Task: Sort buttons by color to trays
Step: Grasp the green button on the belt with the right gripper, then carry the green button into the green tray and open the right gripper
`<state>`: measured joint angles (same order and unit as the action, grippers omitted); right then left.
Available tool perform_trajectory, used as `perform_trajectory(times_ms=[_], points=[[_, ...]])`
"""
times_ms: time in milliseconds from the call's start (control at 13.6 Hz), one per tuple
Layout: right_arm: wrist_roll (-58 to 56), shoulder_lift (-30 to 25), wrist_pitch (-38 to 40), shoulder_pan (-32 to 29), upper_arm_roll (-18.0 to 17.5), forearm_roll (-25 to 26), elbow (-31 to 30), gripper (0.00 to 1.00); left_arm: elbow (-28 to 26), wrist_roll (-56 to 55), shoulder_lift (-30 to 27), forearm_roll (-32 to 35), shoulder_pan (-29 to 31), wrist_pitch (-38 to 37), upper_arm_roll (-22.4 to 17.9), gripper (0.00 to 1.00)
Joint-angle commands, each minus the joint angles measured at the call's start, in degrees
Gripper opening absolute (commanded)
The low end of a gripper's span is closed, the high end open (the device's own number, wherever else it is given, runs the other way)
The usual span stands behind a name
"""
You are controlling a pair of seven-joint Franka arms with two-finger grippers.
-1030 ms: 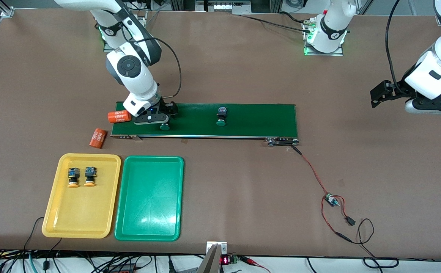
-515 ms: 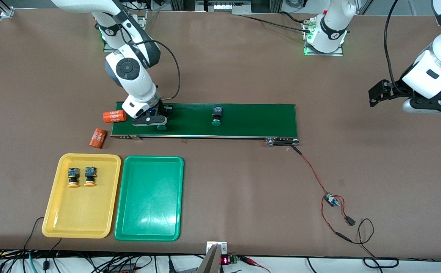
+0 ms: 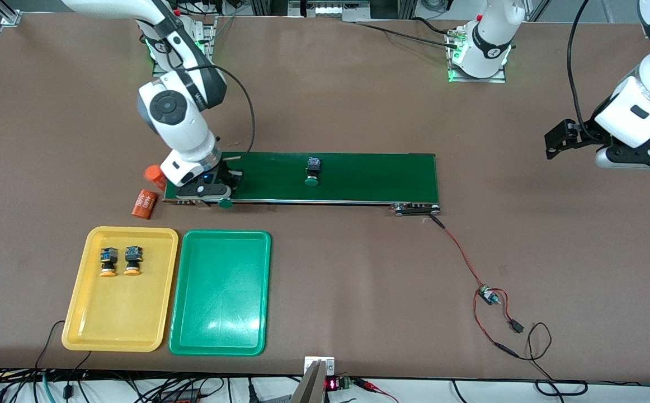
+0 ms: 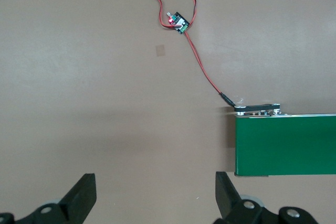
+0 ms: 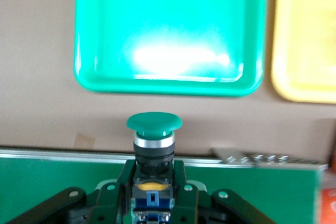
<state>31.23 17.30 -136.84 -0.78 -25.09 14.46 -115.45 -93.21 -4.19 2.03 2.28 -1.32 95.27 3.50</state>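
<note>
Nearest the front camera lie the yellow tray (image 3: pixel 119 291), with two orange-capped buttons (image 3: pixel 108 262) side by side in its farther half, caps toward the camera, and beside it, just apart, the green tray (image 3: pixel 220 293), its floor bare. Farther off, the right gripper (image 3: pixel 217 193) is clamped on a green-capped button (image 5: pixel 154 140) over the near edge of the conveyor belt (image 3: pixel 358 176) at the right arm's end; the button's long axis lies level, cap pointing toward the green tray, with bare table between belt edge and tray. An orange cylinder (image 3: pixel 145 204) lies on the table just off that belt end, and another (image 3: pixel 154 174) is partly hidden by the arm. A second green-capped button (image 3: pixel 312 170) rests mid-belt, cap toward the camera. The left gripper (image 4: pixel 155 203) waits with jaws wide apart, holding nothing, over bare table off the belt's other end, near a red-and-black wire (image 3: pixel 459 249).
</note>
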Motion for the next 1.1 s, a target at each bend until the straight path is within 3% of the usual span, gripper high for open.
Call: perform_trajectory(times_ms=[0, 147, 589, 1030], points=[[-4.3, 1.5, 4.3, -0.4, 1.9, 0.2, 6.4, 0.22, 1.9, 0.2, 0.9, -0.4, 0.0, -1.0, 0.5, 1.00], [-7.7, 3.5, 4.0, -0.5, 3.8, 0.2, 9.4, 0.23, 1.9, 0.8, 1.0, -0.4, 0.1, -0.8, 0.4, 1.00], [-8.8, 10.7, 3.7, -0.2, 5.1, 1.0, 16.4, 0.24, 2.1, 0.3, 1.3, 1.5, -0.2, -0.2, 0.5, 1.00], [-8.3, 15.7, -1.2, 0.1, 6.8, 7.5, 16.9, 0.25, 2.0, 0.9, 1.3, 1.8, 0.0, 0.4, 0.4, 1.00]])
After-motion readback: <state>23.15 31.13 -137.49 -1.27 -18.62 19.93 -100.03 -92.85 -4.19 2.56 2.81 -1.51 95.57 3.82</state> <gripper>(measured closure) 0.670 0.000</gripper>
